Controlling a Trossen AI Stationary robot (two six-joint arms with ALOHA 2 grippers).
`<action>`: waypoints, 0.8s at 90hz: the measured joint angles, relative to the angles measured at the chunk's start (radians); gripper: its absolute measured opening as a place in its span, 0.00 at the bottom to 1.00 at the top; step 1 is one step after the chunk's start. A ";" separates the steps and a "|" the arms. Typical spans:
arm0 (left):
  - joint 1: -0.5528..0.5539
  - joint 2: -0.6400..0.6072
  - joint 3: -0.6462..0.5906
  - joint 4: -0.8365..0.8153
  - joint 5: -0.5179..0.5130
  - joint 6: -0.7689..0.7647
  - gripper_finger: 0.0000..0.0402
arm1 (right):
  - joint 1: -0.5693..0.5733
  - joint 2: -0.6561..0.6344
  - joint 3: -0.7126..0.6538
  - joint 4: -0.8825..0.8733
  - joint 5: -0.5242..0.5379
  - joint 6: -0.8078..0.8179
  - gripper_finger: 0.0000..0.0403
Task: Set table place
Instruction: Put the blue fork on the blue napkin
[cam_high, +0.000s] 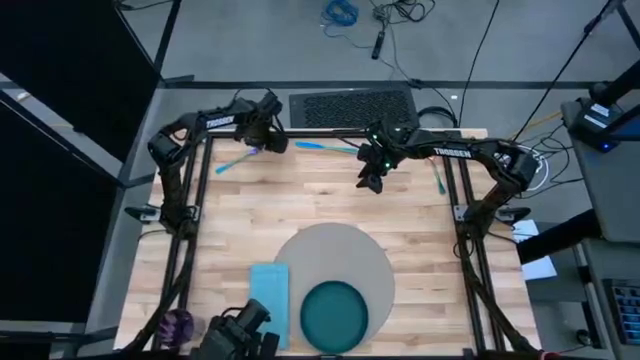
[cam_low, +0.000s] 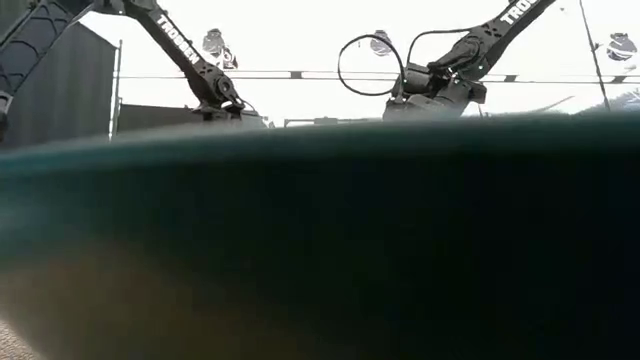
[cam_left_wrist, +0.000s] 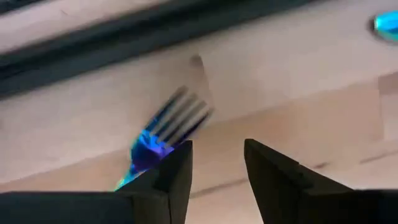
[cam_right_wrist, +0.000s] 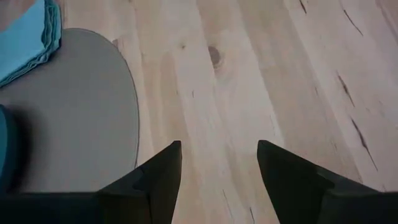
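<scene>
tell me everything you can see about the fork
The fork has silvery metal tines and a glossy blue handle. It lies flat on the light wood table near the far-left edge, by a dark frame bar. The left gripper hangs right over it, open, one finger covering part of the handle; contact is unclear. From above it shows as a thin blue streak beside that gripper. Nothing else touches it.

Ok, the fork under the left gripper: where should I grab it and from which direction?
Grip the fork on its blue handle just behind the tines, coming straight down. It lies flat on the table, so only a top approach gets both fingers beside it. The left gripper is open but sits off to one side; centre it first.
</scene>
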 joint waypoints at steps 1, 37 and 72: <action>0.000 0.000 0.000 0.001 -0.001 -0.002 0.33 | 0.000 0.000 0.000 0.000 0.000 0.000 0.48; 0.004 0.000 0.000 0.062 -0.045 -0.052 0.33 | 0.000 0.000 0.000 -0.001 0.000 0.000 0.48; 0.005 0.022 0.000 0.089 -0.072 -0.085 0.33 | 0.000 0.000 0.000 -0.005 0.000 0.000 0.48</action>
